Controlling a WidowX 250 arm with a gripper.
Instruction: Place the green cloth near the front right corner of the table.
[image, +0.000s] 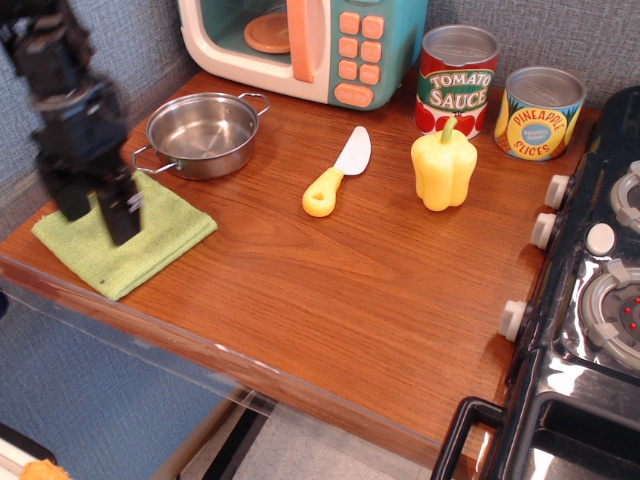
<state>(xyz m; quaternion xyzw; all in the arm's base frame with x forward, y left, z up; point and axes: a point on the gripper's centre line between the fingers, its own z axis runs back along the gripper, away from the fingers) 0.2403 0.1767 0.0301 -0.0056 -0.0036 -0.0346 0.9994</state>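
The green cloth (150, 235) lies flat at the front left corner of the wooden table (340, 290). My black gripper (98, 212) hangs over the cloth's left half, fingers pointing down and spread apart with nothing between them. Its fingertips are at or just above the cloth; I cannot tell whether they touch it. The gripper hides part of the cloth's middle and left side.
A steel pot (203, 133) stands just behind the cloth. A yellow-handled knife (336, 172), a yellow pepper (444, 167), a tomato sauce can (456, 80) and a pineapple can (539, 112) are further right. A toy microwave (300, 45) is at the back, a black stove (590, 300) at the right.
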